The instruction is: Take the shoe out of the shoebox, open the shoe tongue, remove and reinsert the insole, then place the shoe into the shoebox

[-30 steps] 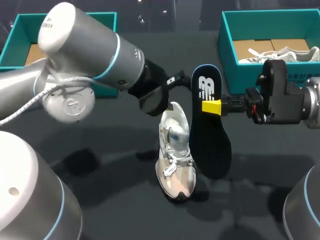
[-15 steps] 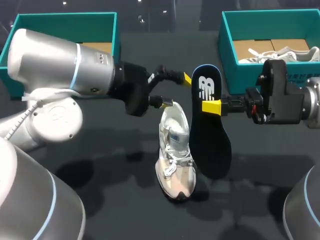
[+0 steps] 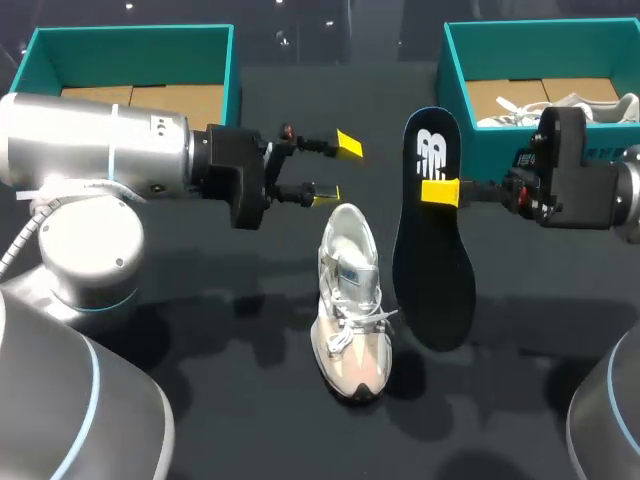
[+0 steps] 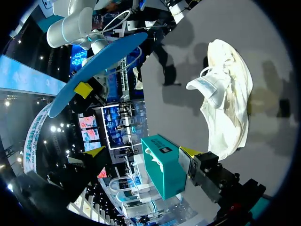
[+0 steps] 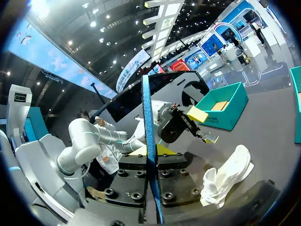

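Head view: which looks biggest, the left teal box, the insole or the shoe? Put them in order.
1. left teal box
2. insole
3. shoe
The last two look nearly alike, and the insole hangs nearer the camera, so that order is unsure.

We note a dark matte tabletop [image 3: 250, 420] across the frame. Upper right: a teal open-topped box [image 3: 452, 90], lined with brown cardboard sheets [image 3: 520, 95]. A pale grey-white sneaker [image 3: 570, 108] lies on its side on them.

arms [image 3: 90, 150]: grey shells, blue joint rings | wrists [image 3: 235, 178] — black | fingertips [image 3: 349, 144]: yellow
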Action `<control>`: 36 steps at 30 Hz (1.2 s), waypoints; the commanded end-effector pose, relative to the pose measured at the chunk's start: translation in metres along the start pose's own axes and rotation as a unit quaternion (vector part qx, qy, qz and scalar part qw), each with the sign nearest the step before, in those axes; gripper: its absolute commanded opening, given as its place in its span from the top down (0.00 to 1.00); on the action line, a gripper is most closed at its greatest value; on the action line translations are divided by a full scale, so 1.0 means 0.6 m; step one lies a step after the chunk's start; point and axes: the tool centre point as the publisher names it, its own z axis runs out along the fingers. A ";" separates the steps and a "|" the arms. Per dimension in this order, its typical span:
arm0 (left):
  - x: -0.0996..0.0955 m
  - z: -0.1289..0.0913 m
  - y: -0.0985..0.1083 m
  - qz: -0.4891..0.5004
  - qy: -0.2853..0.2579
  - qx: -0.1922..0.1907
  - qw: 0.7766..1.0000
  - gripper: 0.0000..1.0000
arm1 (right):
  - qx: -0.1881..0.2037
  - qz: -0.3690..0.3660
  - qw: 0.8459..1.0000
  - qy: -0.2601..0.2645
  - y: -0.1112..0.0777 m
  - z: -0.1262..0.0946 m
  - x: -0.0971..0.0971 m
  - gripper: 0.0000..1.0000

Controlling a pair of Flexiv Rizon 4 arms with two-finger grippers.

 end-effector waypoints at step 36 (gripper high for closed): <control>0.011 -0.004 -0.012 -0.009 -0.079 0.015 0.997 0.00 | 0.074 0.302 0.950 0.030 0.029 0.069 -0.275 1.00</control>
